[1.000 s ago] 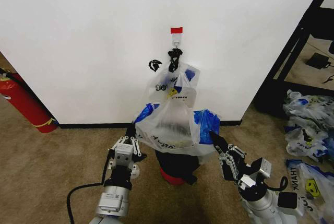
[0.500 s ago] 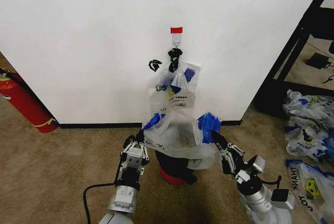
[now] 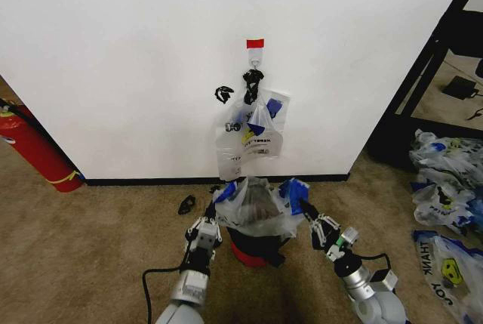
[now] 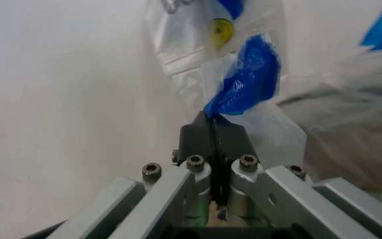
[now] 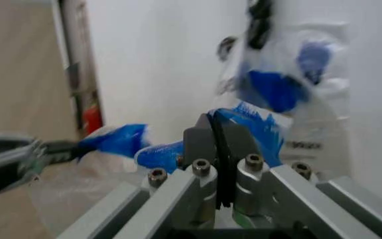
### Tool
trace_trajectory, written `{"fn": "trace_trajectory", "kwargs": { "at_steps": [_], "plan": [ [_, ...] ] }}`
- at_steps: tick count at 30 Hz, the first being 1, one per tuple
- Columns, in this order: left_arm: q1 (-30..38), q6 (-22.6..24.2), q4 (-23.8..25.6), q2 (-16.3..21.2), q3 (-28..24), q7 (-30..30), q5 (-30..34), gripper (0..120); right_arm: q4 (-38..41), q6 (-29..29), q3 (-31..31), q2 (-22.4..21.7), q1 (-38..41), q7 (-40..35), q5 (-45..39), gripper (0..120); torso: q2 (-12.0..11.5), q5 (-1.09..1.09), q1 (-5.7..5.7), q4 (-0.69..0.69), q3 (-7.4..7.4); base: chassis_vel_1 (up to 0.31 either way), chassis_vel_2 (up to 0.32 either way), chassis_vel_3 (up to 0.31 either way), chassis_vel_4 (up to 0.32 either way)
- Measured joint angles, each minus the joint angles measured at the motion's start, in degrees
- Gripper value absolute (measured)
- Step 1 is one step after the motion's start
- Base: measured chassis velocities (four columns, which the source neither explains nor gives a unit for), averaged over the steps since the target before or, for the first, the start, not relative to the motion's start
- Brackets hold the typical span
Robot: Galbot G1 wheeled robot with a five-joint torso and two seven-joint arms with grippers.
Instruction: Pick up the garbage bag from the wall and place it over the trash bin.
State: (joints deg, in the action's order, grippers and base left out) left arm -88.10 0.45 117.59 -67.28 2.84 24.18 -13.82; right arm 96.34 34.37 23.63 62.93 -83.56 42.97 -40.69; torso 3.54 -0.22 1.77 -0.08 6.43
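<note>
Grippers hold 1 garbage bag (image 3: pixel 253 207) stretched between them over the trash bin (image 3: pixel 255 242). Left gripper (image 3: pixel 215 205) is clamped tight on a blue handle (image 4: pixel 244 82), its 2 dark fingers (image 4: pixel 198 139) pressed flat together. Right gripper (image 3: pixel 306 209) is likewise clenched on the other blue handle (image 5: pixel 254 124). Bag is thin, clear, crinkly plastic, sagging open above the small round black bin with its red bottom. Behind it, a bunch of similar bags (image 3: pixel 253 131) hangs from a hook under a red tape strip (image 3: pixel 255 43) on the plain white wall (image 3: pixel 136 60); their print is too small to read. Beige carpet (image 3: pixel 75 248) covers the floor.
</note>
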Motion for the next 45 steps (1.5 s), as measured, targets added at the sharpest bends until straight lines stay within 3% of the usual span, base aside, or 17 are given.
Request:
{"fn": "trace_trajectory", "kwargs": {
  "at_steps": [6,11,22,38,45],
  "plan": [
    [-3.3,-1.7,2.0,3.2,0.5,-0.1,-3.1,0,-1.3,-1.4,2.1,-5.7,-1.5,8.0,-3.2,0,0.0,0.0,0.0,0.01,0.0,0.0,0.0,0.0,0.0],
    [-4.8,-1.7,3.5,5.0,1.4,-0.1,-3.8,0,-4.1,-1.7,2.9,-7.3,-2.4,12.2,-7.7,0,0.0,0.0,0.0,0.0,0.0,0.0,0.0,0.0,0.0],
    [-4.4,-4.1,-4.6,2.8,1.3,1.1,-5.2,0,-10.9,1.0,1.0,-3.4,-1.9,12.4,-8.0,0,0.0,0.0,0.0,0.01,0.0,0.0,0.0,0.0,0.0],
    [-5.1,-5.4,-7.7,1.9,1.5,1.9,-7.7,0,-17.2,3.5,2.0,-4.1,-1.0,18.1,-2.2,0,0.0,0.0,-0.01,0.0,0.0,0.0,0.0,0.0,0.0],
    [-3.0,-5.5,-11.8,1.0,1.5,1.9,-8.4,0,-20.1,5.0,0.2,-2.4,-0.1,11.2,-3.9,0,0.0,-0.02,0.0,0.0,0.0,0.0,0.0,0.0,0.0]
  ]
}}
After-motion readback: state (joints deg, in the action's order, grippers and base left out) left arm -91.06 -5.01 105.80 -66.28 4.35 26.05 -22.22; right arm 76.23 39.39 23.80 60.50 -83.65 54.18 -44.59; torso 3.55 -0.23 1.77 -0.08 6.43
